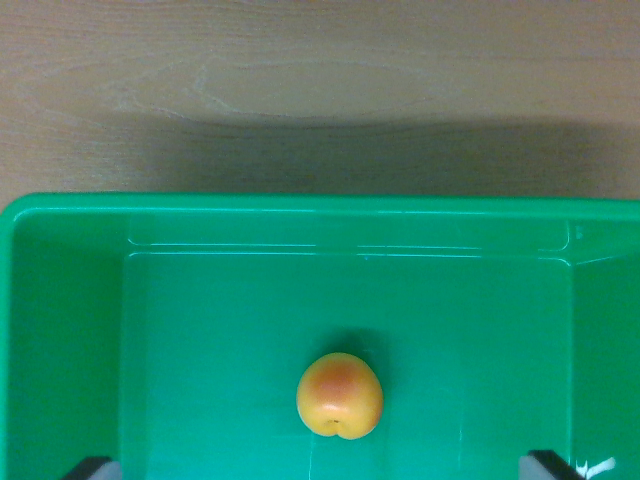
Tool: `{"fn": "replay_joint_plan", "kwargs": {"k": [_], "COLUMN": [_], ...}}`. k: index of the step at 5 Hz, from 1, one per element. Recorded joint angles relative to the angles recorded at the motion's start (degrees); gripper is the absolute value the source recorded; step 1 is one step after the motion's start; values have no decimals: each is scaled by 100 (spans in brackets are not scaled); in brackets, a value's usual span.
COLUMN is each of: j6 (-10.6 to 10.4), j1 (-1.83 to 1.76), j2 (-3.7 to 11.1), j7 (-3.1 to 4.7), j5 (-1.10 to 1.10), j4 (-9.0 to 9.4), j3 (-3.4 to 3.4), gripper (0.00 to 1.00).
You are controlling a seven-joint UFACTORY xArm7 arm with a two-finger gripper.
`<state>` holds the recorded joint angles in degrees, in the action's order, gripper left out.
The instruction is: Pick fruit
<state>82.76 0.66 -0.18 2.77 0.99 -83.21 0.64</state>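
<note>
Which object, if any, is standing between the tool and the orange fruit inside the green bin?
Nothing visible does. The round orange-yellow fruit lies alone on the floor of the green plastic bin, between the dark tool tips at the bottom edge.

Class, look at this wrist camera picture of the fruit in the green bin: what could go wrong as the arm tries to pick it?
1. The fruit is round and lies loose on the smooth floor of the bin, so it may roll away when touched.
2. The gripper fingertips barely show at the bottom corners, set wide; an uneven close could push the fruit aside.
</note>
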Motion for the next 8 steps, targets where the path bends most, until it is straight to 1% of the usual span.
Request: {"fn": "replay_joint_plan", "kwargs": {"k": [1,2,3,5,6,8], "j6": [0,-210,-210,-673,-435,-925], "j1": [0,-5,-5,-16,-10,-21], "j2": [0,64,64,204,132,281], "j7": [0,29,29,92,60,127], "j5": [0,-17,-17,-56,-36,-76], "j4": [0,171,171,547,353,752], "j3": [0,6,6,19,12,26], "gripper": [0,0,0,0,0,0]}}
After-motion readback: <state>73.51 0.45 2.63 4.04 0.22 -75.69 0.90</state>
